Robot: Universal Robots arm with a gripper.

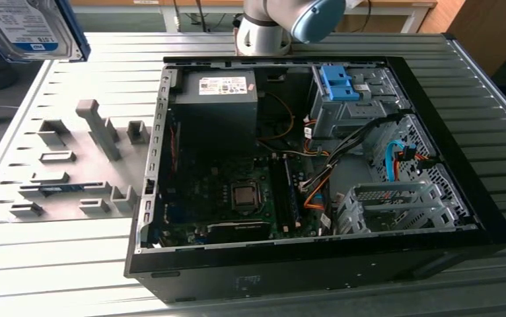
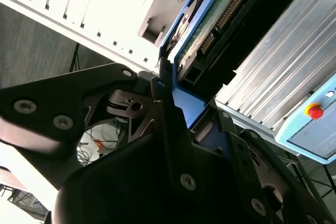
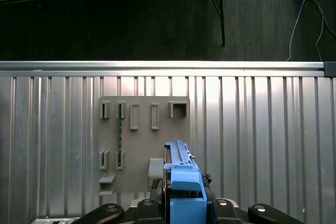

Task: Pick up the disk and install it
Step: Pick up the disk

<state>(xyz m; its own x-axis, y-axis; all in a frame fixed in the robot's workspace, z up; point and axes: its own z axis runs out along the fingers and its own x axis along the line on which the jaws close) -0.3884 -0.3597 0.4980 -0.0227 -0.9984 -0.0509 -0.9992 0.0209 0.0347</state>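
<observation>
**A:** What is the biggest thing, and how many are there?
**B:** One ribbed metal table (image 1: 491, 99), which carries everything. One black case (image 1: 324, 274) lies on it, open side up.

**A:** And the arm?
**B:** One arm (image 1: 275, 26). In the exterior view it rises just behind the case's far wall.

**A:** Is anything beside the case?
**B:** One grey plate (image 1: 86, 173) lies flat on the table just beside the case, on the exterior view's left. It has raised holders, but I can't count them surely.

**A:** What is inside the case?
**B:** There is one grey power box (image 1: 218, 99) in the case's far corner on the exterior view's left. One silver cage (image 1: 394, 205) sits in the near corner on the exterior view's right. One bare blue bracket (image 1: 341, 82) is in the far corner on that same side.

**A:** Where is the disk?
**B:** There is one disk (image 1: 26, 26), and it is outside the case. It is up in the air on the case's plate side, touching neither case nor table. In the first wrist view it (image 3: 184, 187) shows edge-on, with its blue rail toward the camera and the plate (image 3: 142, 145) below it.

**A:** And the pincer?
**B:** One pincer (image 2: 189, 103), clamped on the disk. Its black fingers (image 2: 164, 95) press on either side, and the disk (image 2: 210, 24) stands between them and projects past their tips. The second wrist view shows its green circuit board.
</observation>
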